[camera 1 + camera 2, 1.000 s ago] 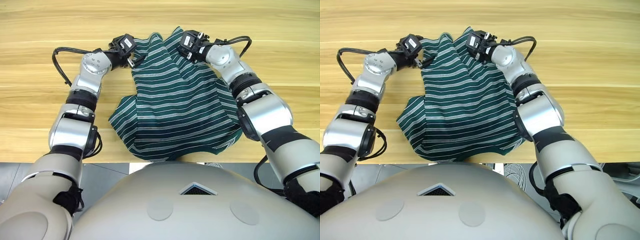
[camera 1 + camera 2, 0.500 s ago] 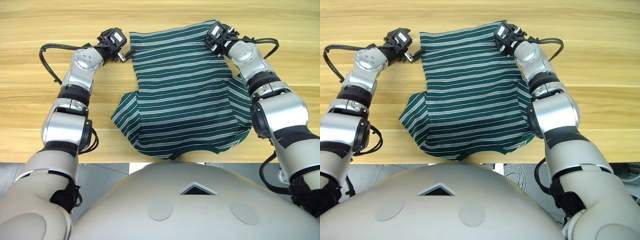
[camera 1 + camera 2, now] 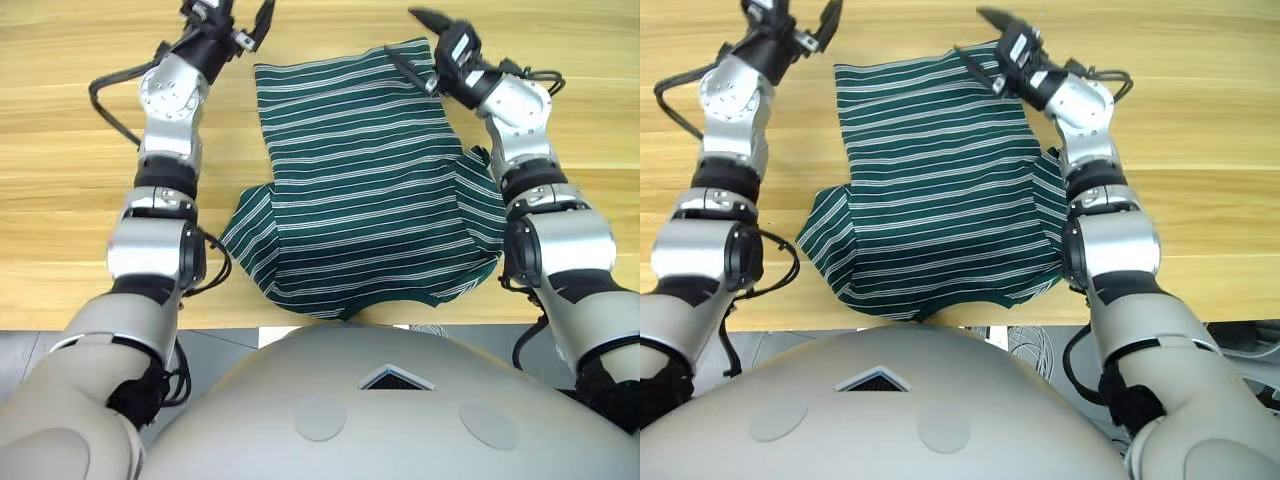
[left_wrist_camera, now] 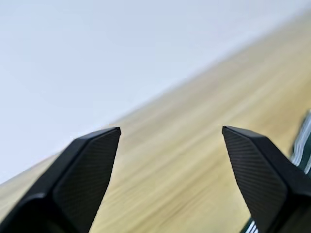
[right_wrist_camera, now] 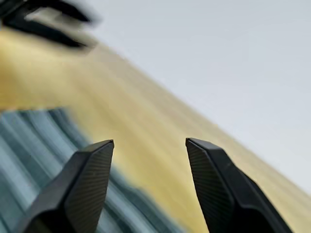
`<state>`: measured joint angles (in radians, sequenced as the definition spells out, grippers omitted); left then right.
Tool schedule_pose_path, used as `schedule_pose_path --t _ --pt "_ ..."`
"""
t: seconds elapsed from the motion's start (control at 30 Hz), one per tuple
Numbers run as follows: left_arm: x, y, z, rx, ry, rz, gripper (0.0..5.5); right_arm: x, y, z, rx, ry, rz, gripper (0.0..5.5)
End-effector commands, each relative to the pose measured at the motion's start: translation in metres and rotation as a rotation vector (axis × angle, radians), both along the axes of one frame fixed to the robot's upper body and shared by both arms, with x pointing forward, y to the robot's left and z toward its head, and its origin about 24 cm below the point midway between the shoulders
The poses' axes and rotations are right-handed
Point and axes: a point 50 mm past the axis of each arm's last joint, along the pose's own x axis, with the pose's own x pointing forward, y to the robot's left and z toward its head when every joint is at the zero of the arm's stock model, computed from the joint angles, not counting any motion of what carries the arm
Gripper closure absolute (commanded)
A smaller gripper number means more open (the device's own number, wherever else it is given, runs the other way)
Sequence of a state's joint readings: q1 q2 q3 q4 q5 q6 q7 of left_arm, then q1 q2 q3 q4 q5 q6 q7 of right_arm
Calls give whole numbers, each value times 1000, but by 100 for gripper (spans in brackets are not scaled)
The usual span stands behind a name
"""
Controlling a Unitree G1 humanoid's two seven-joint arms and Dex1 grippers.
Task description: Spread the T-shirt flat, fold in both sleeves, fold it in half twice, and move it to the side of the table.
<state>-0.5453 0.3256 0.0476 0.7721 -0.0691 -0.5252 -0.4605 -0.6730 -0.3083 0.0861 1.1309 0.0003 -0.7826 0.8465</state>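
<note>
The green T-shirt with white stripes lies on the wooden table. Its far edge is stretched straight, and the near part lies spread flat and reaches the table's front edge. My left gripper is open, raised beside the shirt's far left corner and holding nothing. Over the far right corner my right gripper is open too and apart from the cloth. In the left wrist view the spread fingers frame bare wood, with a sliver of shirt at the edge. The right wrist view has striped cloth beneath the gripper.
Bare wood stretches left, right and beyond the shirt. The table's front edge runs just in front of me, with grey floor below it.
Both grippers have let go of the shirt's far corners, opened and lifted away. The shirt's far edge now rests flat on the table.
</note>
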Motion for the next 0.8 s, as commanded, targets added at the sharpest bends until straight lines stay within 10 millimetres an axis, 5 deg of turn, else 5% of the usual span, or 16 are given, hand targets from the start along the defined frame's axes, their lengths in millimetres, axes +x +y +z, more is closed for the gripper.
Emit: schedule_pose_path --t 0.03,0.13,0.27,0.57,0.8 --pt "-89 52 -15 -79 29 124 175 -38 -17 -29 -172 266 358 273" --pt "-138 71 -9 -186 69 228 175 -55 -20 -40 -263 437 540 273" --pt "-181 61 -16 -404 267 241 175 -57 -3 -53 -348 515 563 273" --pt "-203 37 -35 -645 562 214 175 -50 29 -83 -351 524 322 273" --pt "-218 42 -50 -562 672 289 175 -44 29 -82 -350 473 245 273"
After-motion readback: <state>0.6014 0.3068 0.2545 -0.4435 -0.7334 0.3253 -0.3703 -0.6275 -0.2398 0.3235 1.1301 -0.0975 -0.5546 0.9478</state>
